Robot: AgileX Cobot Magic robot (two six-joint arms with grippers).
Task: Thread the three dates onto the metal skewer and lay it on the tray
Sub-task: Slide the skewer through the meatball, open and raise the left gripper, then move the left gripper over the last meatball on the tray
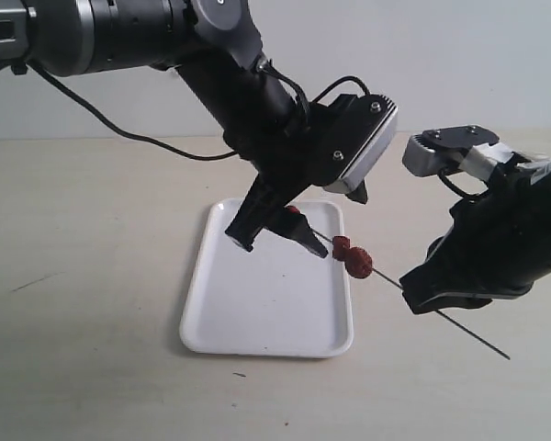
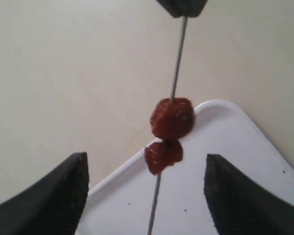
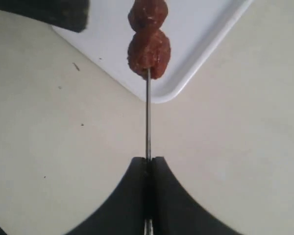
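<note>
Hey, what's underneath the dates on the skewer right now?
Below the two plainly visible dates are a corner of the white tray and the table. The third date sits behind the left end effector, which covers what lies under it.

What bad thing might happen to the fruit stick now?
Only the shut right gripper pinches the metal skewer, well away from the dates, so it may wobble or twist. The open left gripper straddles the skewer's other end; pulling away, a finger might knock the dates. Two dates hang right by the tray rim, so they could land off it.
</note>
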